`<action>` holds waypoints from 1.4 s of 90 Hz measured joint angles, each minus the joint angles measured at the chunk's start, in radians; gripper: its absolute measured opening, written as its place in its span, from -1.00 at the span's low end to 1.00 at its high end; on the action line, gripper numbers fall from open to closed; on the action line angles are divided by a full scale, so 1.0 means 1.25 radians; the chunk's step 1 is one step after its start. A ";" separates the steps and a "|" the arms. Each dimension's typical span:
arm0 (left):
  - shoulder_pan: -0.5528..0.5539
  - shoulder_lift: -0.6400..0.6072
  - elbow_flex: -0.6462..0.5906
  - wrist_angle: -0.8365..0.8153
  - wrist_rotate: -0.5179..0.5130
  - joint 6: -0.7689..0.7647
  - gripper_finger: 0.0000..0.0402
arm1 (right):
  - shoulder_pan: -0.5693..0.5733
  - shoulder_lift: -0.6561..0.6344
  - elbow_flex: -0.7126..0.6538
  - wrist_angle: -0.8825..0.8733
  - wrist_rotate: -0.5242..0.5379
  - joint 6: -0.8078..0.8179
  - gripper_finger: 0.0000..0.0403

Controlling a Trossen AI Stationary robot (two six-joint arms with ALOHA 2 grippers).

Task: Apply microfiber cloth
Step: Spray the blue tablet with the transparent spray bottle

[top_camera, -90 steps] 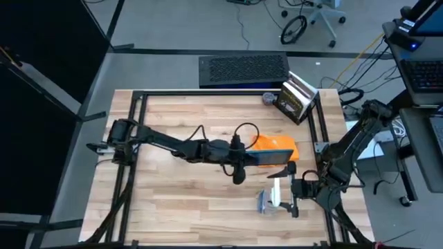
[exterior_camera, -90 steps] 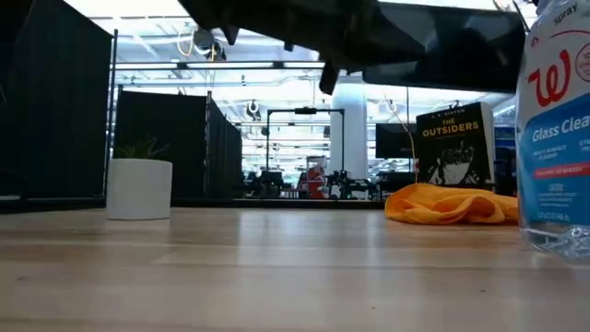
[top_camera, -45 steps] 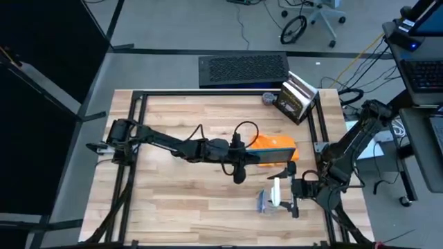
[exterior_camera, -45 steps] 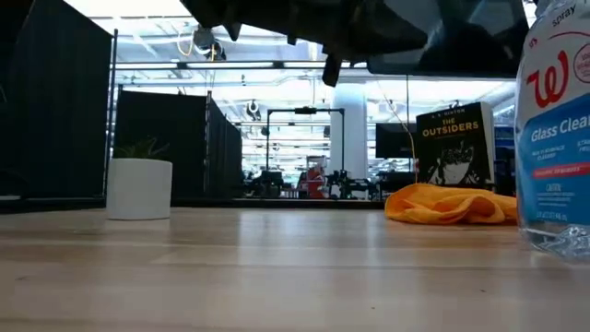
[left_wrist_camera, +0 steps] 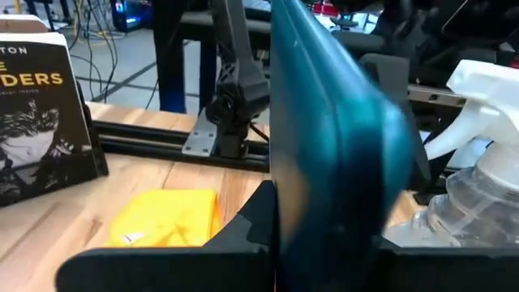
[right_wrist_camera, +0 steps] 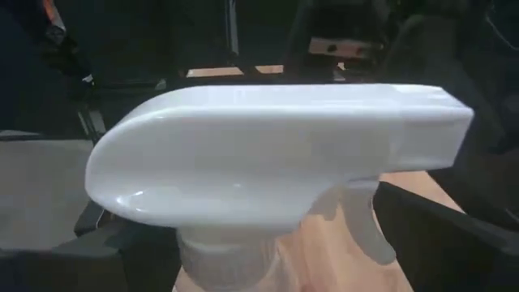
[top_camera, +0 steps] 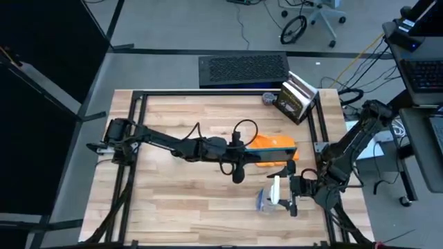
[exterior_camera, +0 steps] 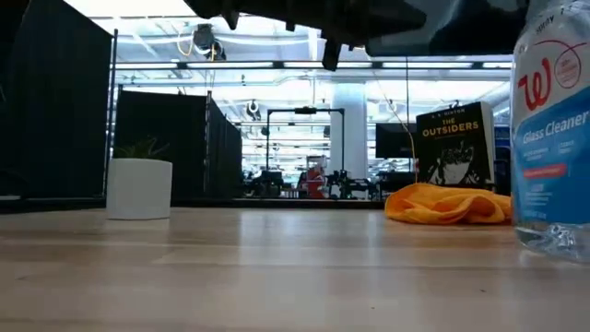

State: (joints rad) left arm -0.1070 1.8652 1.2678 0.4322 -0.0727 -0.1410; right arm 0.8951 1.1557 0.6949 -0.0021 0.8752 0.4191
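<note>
left gripper (top_camera: 257, 158) clamped on dark tablet (left_wrist_camera: 324, 154), held edge-up above table centre | microfiber cloth (top_camera: 271, 144) lying crumpled on table (top_camera: 173, 200), just at 12 o'clock of the tablet, partly under it | right gripper (top_camera: 294, 194) at 4 o'clock, open around spray bottle's head | book (top_camera: 296, 99) at 1 o'clock
</note>
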 joint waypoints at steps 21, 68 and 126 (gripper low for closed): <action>0.000 0.000 0.000 0.000 0.013 -0.002 -0.97 | 0.000 0.000 0.000 -0.005 -0.032 -0.010 0.75; 0.000 0.000 0.000 0.004 0.013 -0.001 -0.97 | 0.000 -0.001 0.000 -0.010 -0.030 -0.001 0.28; 0.002 -0.059 -0.001 -0.103 -0.053 0.042 -0.97 | 0.041 -0.071 0.117 -0.342 -0.141 0.221 0.75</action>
State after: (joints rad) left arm -0.1047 1.7914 1.2667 0.3029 -0.1385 -0.0887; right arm 0.9463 1.0666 0.8410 -0.4298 0.6994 0.6948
